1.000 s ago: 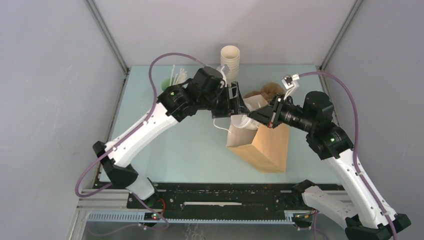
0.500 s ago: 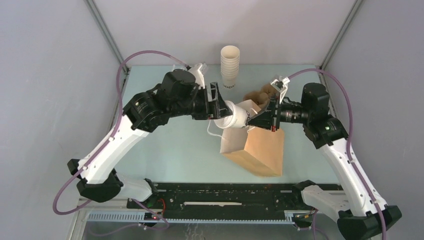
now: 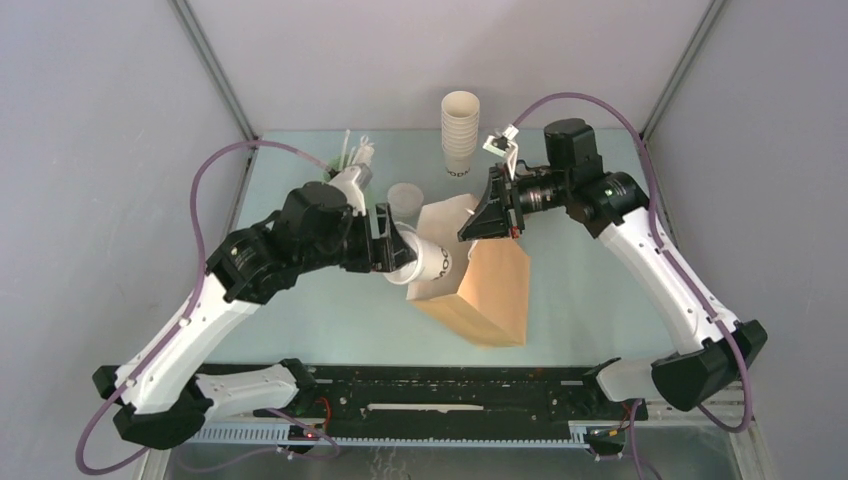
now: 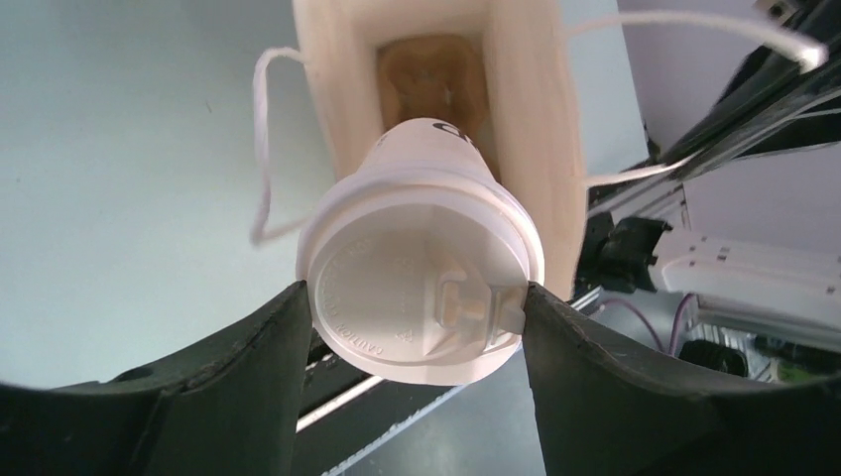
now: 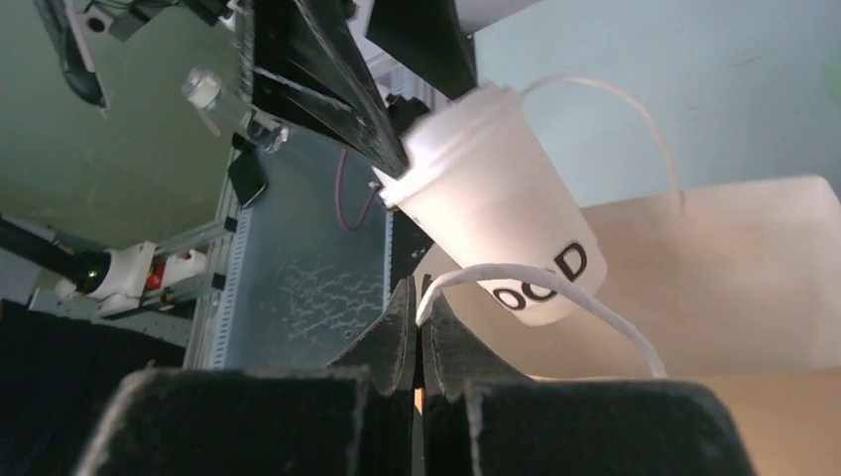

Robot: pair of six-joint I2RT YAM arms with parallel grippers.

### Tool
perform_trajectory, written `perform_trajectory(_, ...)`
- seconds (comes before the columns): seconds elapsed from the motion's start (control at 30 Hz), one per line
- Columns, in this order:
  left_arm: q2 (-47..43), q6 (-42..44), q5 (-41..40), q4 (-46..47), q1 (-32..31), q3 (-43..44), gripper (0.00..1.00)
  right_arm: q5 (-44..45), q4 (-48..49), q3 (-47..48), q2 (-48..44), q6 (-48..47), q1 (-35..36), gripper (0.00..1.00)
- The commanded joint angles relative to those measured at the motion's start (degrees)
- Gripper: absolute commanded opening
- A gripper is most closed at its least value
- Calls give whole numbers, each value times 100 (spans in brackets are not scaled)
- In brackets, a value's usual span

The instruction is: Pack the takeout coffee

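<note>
The takeout coffee (image 4: pixel 421 297), a small white paper cup with a white lid and dark lettering, is tipped sideways, its base at the mouth of the brown paper bag (image 3: pixel 490 290) at its 4 o'clock. The left fingers (image 4: pixel 263 367) clamp its lid rim; the right fingers (image 5: pixel 392 342), pressed together, pinch the bag's white handle (image 5: pixel 550 278), which loops across the lettering. A cup stack (image 3: pixel 460 135) stands at 1 o'clock, a clear cup (image 3: pixel 403 200) at 11

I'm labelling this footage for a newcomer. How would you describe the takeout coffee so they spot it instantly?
Find the brown paper bag mid-table. At its open mouth the left gripper holds the takeout coffee tipped sideways. Unlike the stack of lidless cups behind, it is one white cup with a plastic lid and dark lettering.
</note>
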Motion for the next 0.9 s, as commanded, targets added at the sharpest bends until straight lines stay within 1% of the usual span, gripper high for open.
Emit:
perform_trajectory(0.0,-544,172,493,599,21,-913,6,-197,-1472,819,329,-864,244,0)
perform_trajectory(0.1,-666,212,794,831,18,-1347,6,391,-891,1022,555,-339,474,0)
perform_trajectory(0.17,-689,264,948,962,23,-1598,6,1072,-316,1106,690,357,530,0)
perform_trajectory(0.23,-668,327,986,1039,18,-1727,6,1637,42,1310,917,1134,612,0)
perform_trajectory(0.3,-612,351,1065,1196,18,-1810,6,2024,48,1644,1170,1688,805,0)
perform_trajectory(0.4,-448,309,1071,1397,21,-1817,5,2761,-735,2487,1556,2058,1212,0)
perform_trajectory(0.43,-360,308,1068,1418,18,-1765,5,2940,-1004,2690,1643,2097,1351,0)
perform_trajectory(0.5,-283,283,1078,1534,19,-1735,5,3960,-1884,3114,1688,2000,1770,0)
perform_trajectory(0.53,-247,268,1070,1556,22,-1729,5,4346,-2163,3155,1658,1974,1905,0)
perform_trajectory(0.6,-218,256,1089,1566,19,-1727,5,4718,-2475,2957,1476,1690,2189,0)
perform_trajectory(0.67,-246,254,1122,1567,23,-1767,5,5144,-2581,2519,1163,1097,2495,0)
perform_trajectory(0.73,-311,278,1127,1510,28,-1818,5,5187,-2524,2026,843,551,2644,0)
perform_trajectory(0.8,-427,307,1113,1395,35,-1914,5,5010,-2217,1448,480,251,2664,0)
perform_trajectory(0.87,-577,325,1089,1287,58,-2042,5,5020,-1831,975,148,252,2668,0)
